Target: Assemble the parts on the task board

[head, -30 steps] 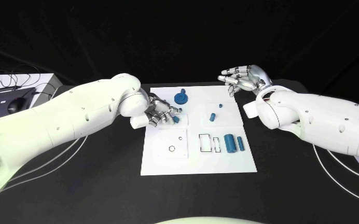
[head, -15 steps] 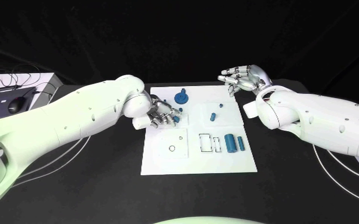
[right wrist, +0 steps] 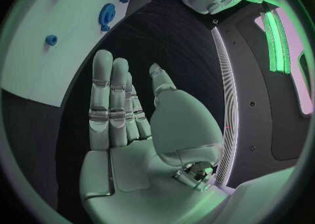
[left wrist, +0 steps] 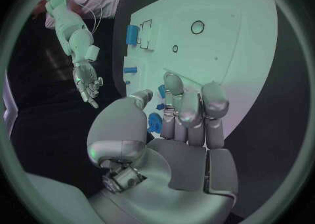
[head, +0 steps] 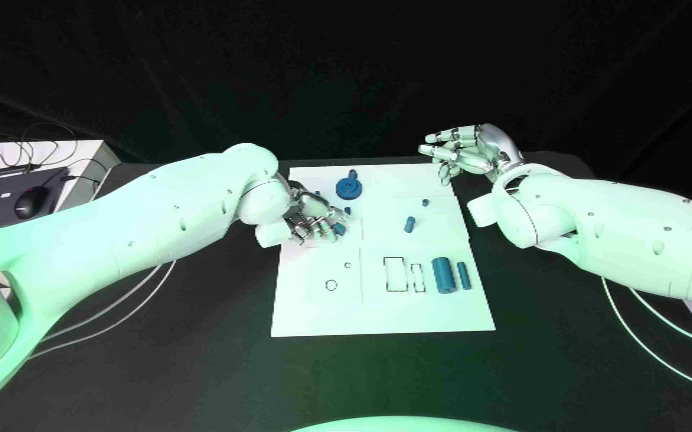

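Your left hand (head: 307, 220) at center-left is empty, with a small blue part (left wrist: 161, 91) lying by its fingers on the board (head: 433, 307); right hand (head: 469, 155) hangs open.

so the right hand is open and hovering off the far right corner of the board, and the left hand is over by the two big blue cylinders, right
Not quite. The left hand is at the board's left edge, not by the two big blue cylinders, which lie apart on the right side; the head view shows it. The right hand is indeed open off the far right corner.

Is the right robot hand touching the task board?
Apart. In the right wrist view the right robot hand is open over the black table, with a dark gap between its fingers and the task board.
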You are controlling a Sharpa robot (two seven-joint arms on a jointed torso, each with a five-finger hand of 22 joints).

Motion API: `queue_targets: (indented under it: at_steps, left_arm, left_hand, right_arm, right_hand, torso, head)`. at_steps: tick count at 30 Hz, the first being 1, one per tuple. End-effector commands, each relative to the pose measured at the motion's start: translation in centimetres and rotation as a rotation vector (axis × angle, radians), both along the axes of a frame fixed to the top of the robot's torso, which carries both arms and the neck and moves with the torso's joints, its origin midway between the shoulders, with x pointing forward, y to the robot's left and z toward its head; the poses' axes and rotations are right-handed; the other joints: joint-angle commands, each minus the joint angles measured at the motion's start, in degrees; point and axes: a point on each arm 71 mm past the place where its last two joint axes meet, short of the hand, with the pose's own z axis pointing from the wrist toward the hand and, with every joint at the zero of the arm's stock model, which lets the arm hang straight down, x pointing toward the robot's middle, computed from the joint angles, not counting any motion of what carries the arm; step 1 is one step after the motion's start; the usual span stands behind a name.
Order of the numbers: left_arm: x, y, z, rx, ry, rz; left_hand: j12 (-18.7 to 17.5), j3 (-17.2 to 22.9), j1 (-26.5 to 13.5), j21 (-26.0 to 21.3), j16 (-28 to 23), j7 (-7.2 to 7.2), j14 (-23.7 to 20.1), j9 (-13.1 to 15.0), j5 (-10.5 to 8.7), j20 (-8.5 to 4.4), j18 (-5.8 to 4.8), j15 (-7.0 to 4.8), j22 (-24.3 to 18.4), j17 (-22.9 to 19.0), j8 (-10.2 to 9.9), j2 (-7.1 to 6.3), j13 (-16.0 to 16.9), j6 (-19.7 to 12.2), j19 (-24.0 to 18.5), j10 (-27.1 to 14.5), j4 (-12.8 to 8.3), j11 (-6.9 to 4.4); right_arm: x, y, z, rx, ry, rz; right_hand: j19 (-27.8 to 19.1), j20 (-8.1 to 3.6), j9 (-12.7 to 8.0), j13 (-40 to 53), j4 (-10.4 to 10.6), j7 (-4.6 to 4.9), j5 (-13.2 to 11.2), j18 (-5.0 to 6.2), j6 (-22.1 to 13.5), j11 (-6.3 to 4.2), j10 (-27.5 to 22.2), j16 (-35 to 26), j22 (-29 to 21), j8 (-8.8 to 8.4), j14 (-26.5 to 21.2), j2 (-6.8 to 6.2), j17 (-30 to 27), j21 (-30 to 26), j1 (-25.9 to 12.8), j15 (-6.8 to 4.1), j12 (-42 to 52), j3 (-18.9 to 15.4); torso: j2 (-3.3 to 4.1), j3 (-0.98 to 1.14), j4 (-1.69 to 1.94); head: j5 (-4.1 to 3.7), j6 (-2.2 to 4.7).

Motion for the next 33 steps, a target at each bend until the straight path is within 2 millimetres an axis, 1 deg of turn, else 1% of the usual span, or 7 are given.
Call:
queue_targets:
  at_steps: [1, 18, 21, 30, 33]
  left_arm:
    - [0.02, -0.28, 0.01, -0.006, 0.005, -0.001]
    - [0.41, -0.49, -0.15, 0.005, 0.0, 0.005]
    - [0.48, -0.41, -0.17, 0.008, 0.001, 0.005]
    - [0.57, -0.37, -0.25, 0.015, 0.005, -0.004]
    - [0.59, -0.44, -0.32, 0.017, 0.006, -0.005]
  left_hand:
    - [-0.2, -0.6, 0.0, 0.4, 0.2, 0.15, 0.2, 0.1, -0.27, 0.05, -0.69, -0.06, 0.0, 0.1, -0.1, 0.55, 0.1, 0.3, 0.2, 0.4, 0.0, 0.01]
    - [-0.3, -1.2, 1.2, 0.4, 0.1, 0.17, 0.2, 0.2, -0.26, 0.09, -0.66, -0.05, -0.1, 0.0, -0.1, 1.06, 0.2, 0.1, 0.1, 0.4, -0.6, 0.02]
    - [-0.3, -1.2, 1.2, 0.4, 0.1, 0.17, 0.2, 0.2, -0.29, 0.1, -0.65, -0.05, -0.1, 0.0, -0.1, 1.12, 0.2, 0.1, 0.1, 0.3, -0.7, 0.02]
    - [-0.3, -1.6, 1.7, 0.6, 0.1, 0.14, 0.2, 0.3, -0.27, 0.12, -0.66, -0.05, -0.1, 0.1, 0.0, 1.3, 0.2, 0.1, 0.1, 0.4, -1.7, 0.0]
    - [-0.3, -1.6, 1.7, 0.6, 0.1, 0.14, 0.2, 0.3, -0.27, 0.12, -0.66, -0.05, -0.1, 0.1, 0.0, 1.3, 0.2, 0.1, 0.1, 0.4, -1.7, 0.0]
  right_arm:
    - [-0.03, 0.22, 0.09, -0.002, -0.009, 0.016]
    - [-0.05, 0.3, 0.12, -0.001, -0.01, 0.019]
    - [-0.06, 0.3, 0.13, -0.001, -0.01, 0.019]
    - [-0.06, 0.29, 0.15, 0.0, -0.01, 0.019]
    - [-0.07, 0.29, 0.15, 0.0, -0.01, 0.019]
  right_hand:
    - [0.7, -0.27, 0.0, 0.1, 0.1, 0.36, 0.3, 0.97, -0.2, -0.39, -0.1, -0.3, 0.0, 0.1, 0.4, 0.2, 0.1, 0.2, -0.1, 0.03, -0.1, -0.3]
    - [0.6, -0.28, 0.0, 0.1, 0.2, 0.35, 0.3, 0.96, -0.2, -0.4, -0.1, -0.5, 0.1, 0.08, 0.5, 0.14, 0.1, 0.3, -0.1, 0.02, -0.2, -0.2]
    - [0.6, -0.28, 0.0, 0.1, 0.2, 0.35, 0.3, 0.96, -0.2, -0.4, -0.1, -0.5, 0.1, 0.08, 0.5, 0.14, 0.1, 0.3, -0.1, 0.02, -0.2, -0.2]
    - [0.6, -0.28, 0.0, 0.1, 0.2, 0.35, 0.3, 0.96, -0.2, -0.4, -0.1, -0.5, 0.1, 0.08, 0.5, 0.14, 0.1, 0.3, -0.1, 0.02, -0.2, -0.2]
    - [0.6, -0.28, 0.0, 0.1, 0.2, 0.35, 0.3, 0.96, -0.2, -0.4, -0.1, -0.5, 0.1, 0.08, 0.5, 0.14, 0.1, 0.3, -0.1, 0.02, -0.2, -0.2]
  torso:
    - [-0.02, 0.0, 0.02]
    - [0.0, -0.01, 0.0]
    - [-0.01, 0.02, -0.01]
    - [-0.03, 0.01, 0.04]
    - [-0.03, 0.01, 0.02]
  head:
    - [-0.01, -0.02]
    - [-0.11, -0.14]
    - [-0.1, -0.22]
    - [-0.18, -0.29]
    - [-0.18, -0.3]
